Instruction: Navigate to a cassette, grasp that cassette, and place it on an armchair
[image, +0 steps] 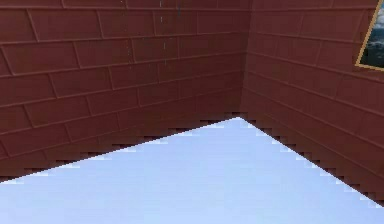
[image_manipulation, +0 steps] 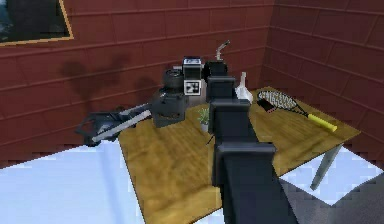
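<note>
Reaching across a wooden table (image_manipulation: 170, 170) – dark arm (image_manipulation: 240, 150) extending, gripper (image_manipulation: 100, 126) pointing past the table's left edge, grip state and load impossible to tell, cassette too small to pick out, racket (image_manipulation: 285, 102) lying at the table's right – brick walls (image: 120, 70) meeting ahead.

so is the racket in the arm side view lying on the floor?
No, the racket lies flat on the wooden table, near the table's right end in the arm side view.
</note>
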